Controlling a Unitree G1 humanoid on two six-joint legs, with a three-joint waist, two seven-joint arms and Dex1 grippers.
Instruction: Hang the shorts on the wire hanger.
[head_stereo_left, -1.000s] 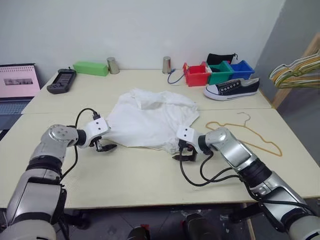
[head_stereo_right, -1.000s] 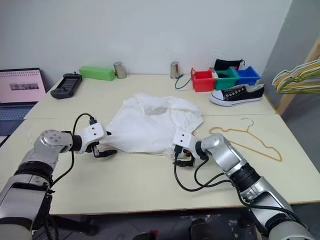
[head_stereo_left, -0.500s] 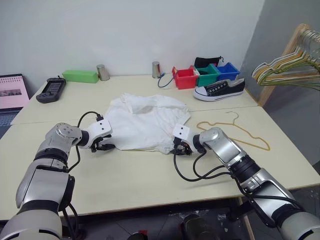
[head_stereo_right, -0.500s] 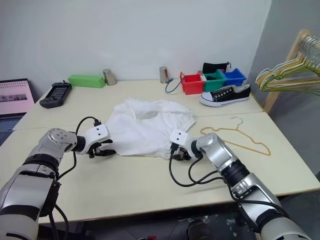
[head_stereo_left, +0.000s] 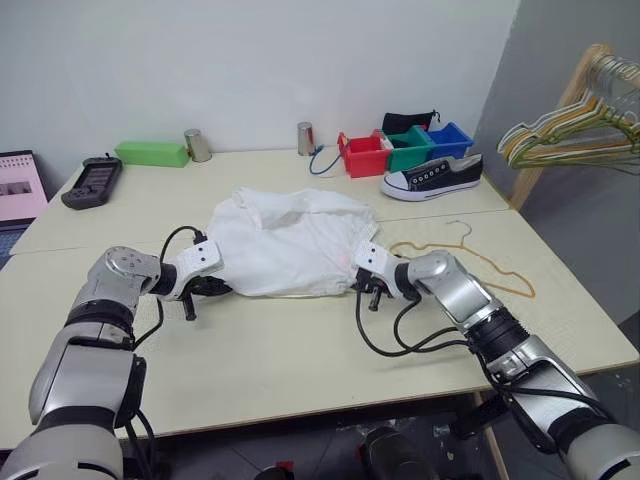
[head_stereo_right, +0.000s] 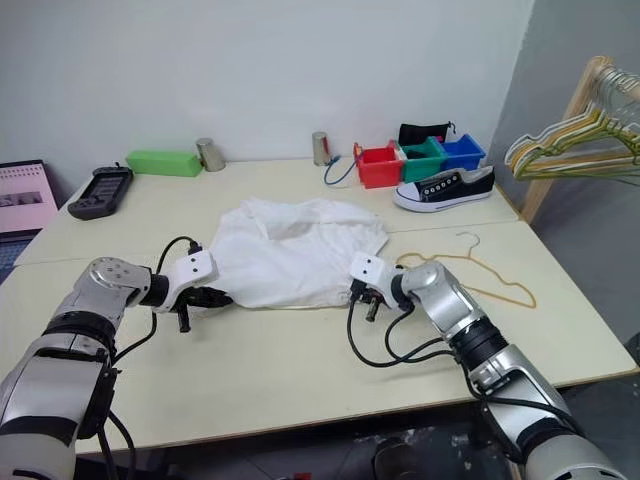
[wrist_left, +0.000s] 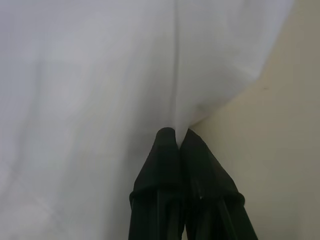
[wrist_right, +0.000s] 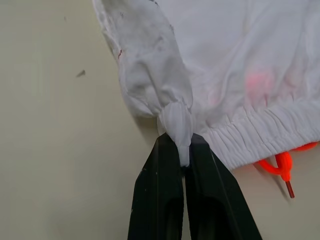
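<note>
Both grippers are pinching the shorts (head_stereo_left: 290, 245) lying mid-table: left gripper (wrist_left: 175, 136) clamping the 9 o'clock edge, right gripper (wrist_right: 182, 150) clamping waistband. Wire hanger (head_stereo_left: 470, 262) is lying at 3 o'clock.

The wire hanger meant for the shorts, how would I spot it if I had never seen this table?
Start at the big cream table and find the white shorts in its middle. Just right of them, beyond the robot's right arm, the wire hanger lies flat on the tabletop. It is one thin tan wire triangle with a small hook, unlike the bunch of hangers hanging on the wooden rack at the room's right edge.
</note>
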